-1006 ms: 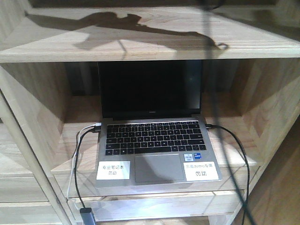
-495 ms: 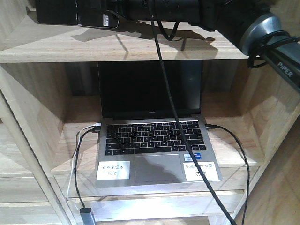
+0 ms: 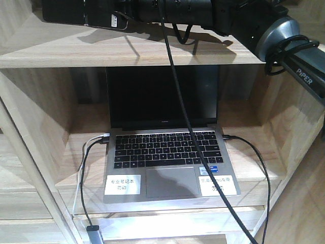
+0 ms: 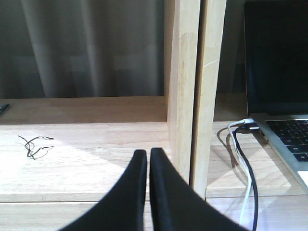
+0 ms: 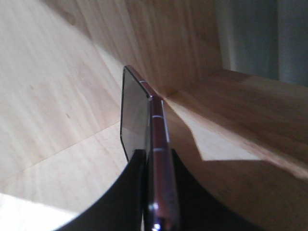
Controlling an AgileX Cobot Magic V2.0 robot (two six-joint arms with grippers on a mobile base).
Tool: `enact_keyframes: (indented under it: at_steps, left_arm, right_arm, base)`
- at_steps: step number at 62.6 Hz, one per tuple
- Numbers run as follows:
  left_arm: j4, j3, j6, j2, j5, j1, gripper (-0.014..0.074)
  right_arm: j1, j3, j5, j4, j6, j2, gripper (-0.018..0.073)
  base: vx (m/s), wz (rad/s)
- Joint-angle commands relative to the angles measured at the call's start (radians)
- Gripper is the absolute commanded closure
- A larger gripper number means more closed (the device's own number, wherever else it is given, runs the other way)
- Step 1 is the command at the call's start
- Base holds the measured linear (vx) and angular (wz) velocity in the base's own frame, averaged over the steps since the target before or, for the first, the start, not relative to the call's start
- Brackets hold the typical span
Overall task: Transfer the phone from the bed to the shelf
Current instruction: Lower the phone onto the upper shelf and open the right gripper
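Note:
The phone, slim and black with a small white sticker, is held tilted up on its edge above the upper plank of the shelf at the top left of the front view. My right gripper reaches in from the right and is shut on it. In the right wrist view the phone shows edge-on with its pinkish rim, clamped by my right gripper over the pale plank. My left gripper is shut on nothing, in front of the shelf's upright divider. The bed is out of view.
An open grey laptop fills the compartment below, with cables plugged in at both sides. The right arm's black cable hangs across in front of it. A small tangle of wire lies on the left compartment's plank.
Two seconds ago only the arm's shadow lay on the upper plank. The right arm has come in from the right with the phone, and has barely shifted over the last half second.

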Motion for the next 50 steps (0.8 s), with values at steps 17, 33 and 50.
enact_keyframes:
  at_steps: [17, 33, 50]
  left_arm:
    - [-0.009, 0.007, 0.000, -0.008, -0.070, 0.000, 0.0595]
    - [-0.009, 0.007, 0.000, -0.008, -0.070, 0.000, 0.0595]
    - [-0.009, 0.007, 0.000, -0.008, -0.070, 0.000, 0.0595]
  right_arm:
    - [-0.003, -0.028, -0.081, 0.018, -0.018, -0.045, 0.0083]
    - [-0.003, -0.028, -0.113, 0.009, -0.017, -0.055, -0.0124]
    - [-0.005, -0.028, -0.113, -0.018, -0.017, -0.083, -0.0070]
  base:
    - [0.00, 0.00]
    - [0.00, 0.00]
    - [0.00, 0.00]
